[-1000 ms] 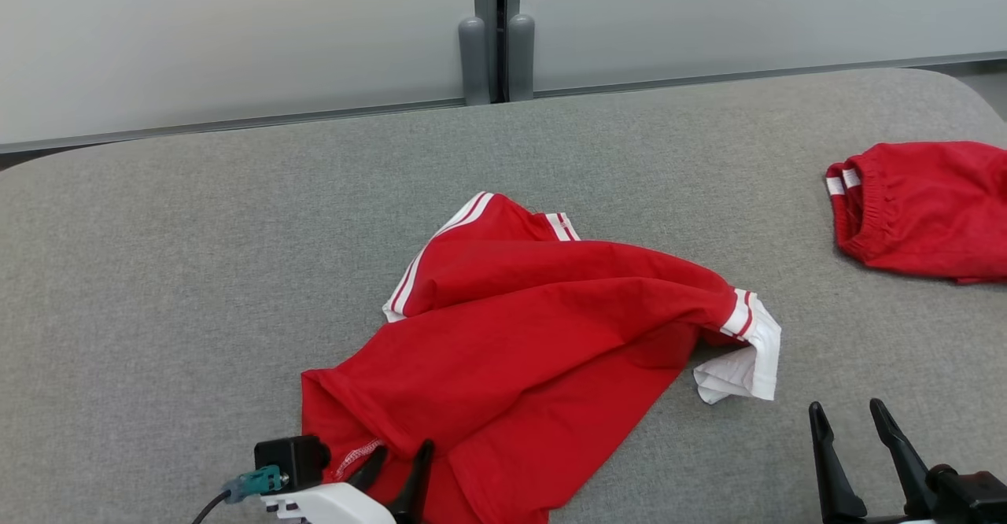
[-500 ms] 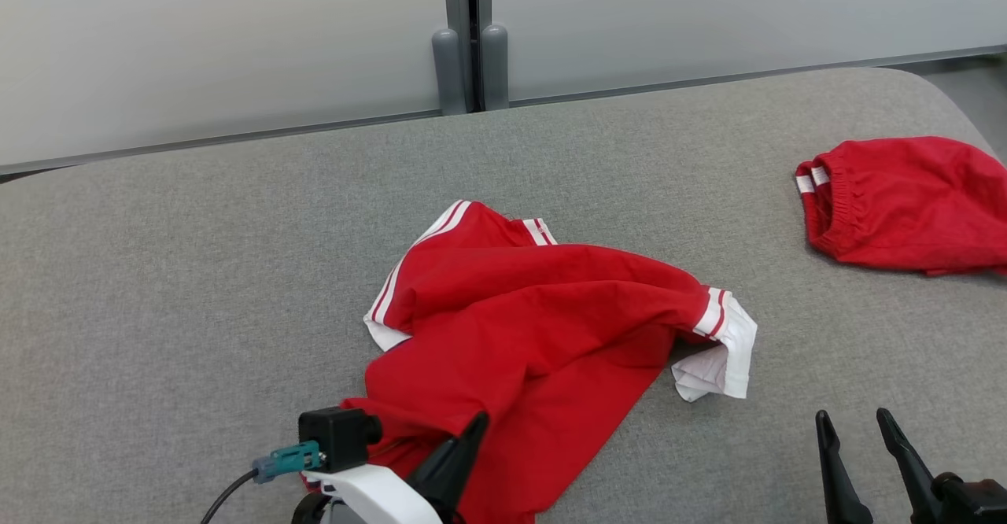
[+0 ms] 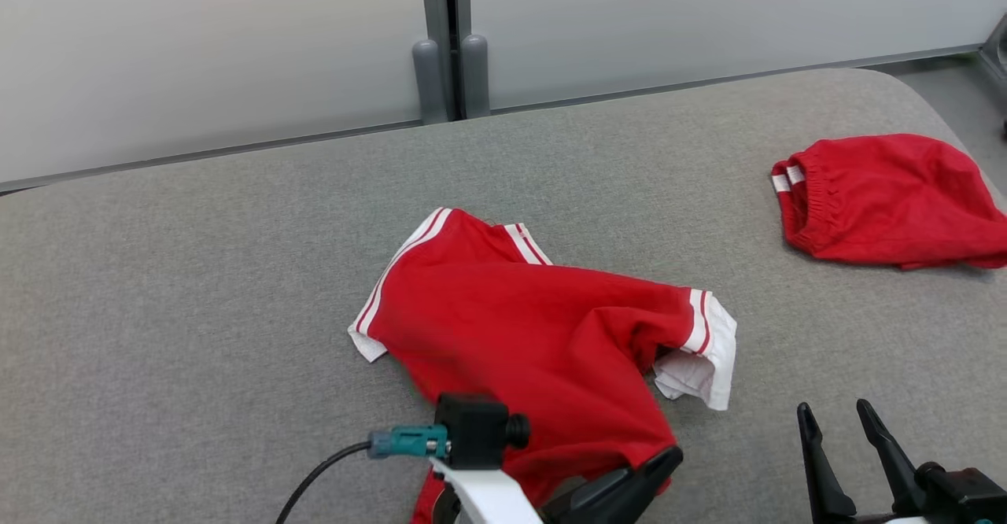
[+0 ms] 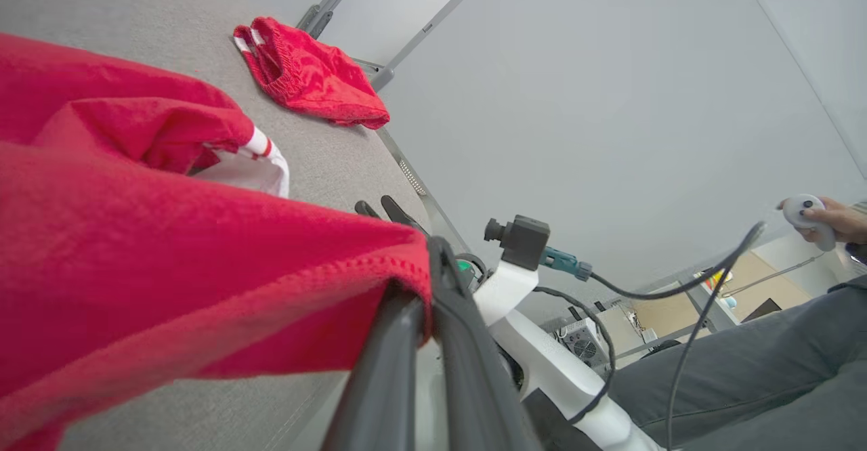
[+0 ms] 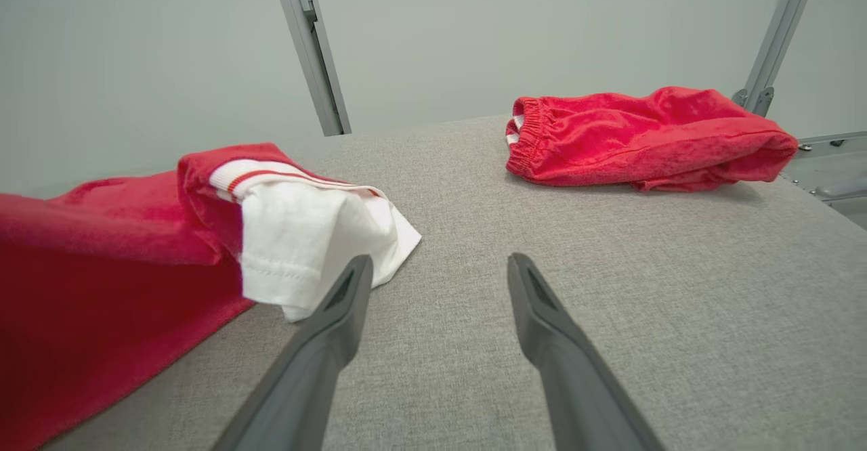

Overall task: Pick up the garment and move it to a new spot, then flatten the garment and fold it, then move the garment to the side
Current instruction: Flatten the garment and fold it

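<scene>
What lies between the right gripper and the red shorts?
Bare grey fabric surface lies between the right gripper and the red shorts. The right wrist view shows that stretch, with the red shirt off to one side.

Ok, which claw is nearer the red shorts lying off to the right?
Right. The right claw is open, apart from the red shorts but on their side; the left claw is farther off, shut on the red shirt.
</scene>
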Available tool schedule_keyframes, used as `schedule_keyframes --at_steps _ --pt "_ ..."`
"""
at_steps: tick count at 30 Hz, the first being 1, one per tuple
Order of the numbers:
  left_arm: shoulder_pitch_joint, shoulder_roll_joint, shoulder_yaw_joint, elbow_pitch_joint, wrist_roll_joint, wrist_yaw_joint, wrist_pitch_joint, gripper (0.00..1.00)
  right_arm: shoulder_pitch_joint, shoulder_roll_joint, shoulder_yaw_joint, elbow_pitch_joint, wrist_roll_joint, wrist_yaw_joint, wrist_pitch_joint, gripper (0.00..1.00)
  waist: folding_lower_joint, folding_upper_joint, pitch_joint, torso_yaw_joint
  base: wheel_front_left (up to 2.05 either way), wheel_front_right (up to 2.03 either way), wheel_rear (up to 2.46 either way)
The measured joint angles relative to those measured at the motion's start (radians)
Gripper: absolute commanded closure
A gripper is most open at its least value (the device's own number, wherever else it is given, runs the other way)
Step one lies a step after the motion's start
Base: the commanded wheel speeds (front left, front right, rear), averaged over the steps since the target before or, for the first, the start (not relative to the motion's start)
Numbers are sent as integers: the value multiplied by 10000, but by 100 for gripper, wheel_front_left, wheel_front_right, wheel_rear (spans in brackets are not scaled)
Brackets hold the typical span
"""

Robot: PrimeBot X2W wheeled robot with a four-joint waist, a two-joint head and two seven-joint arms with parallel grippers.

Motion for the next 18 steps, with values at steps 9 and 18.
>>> schedule_keyframes --at_steps 9,18 --pt "-569 -1175 604 111 -512 115 -63 100 -85 -4 81 146 190 0 0 0 0 0 96 -696 0 0 0" --pt "-300 -569 650 1476 -144 571 -424 100 -102 -4 48 167 313 0 2 0 0 0 282 -1063 0 0 0"
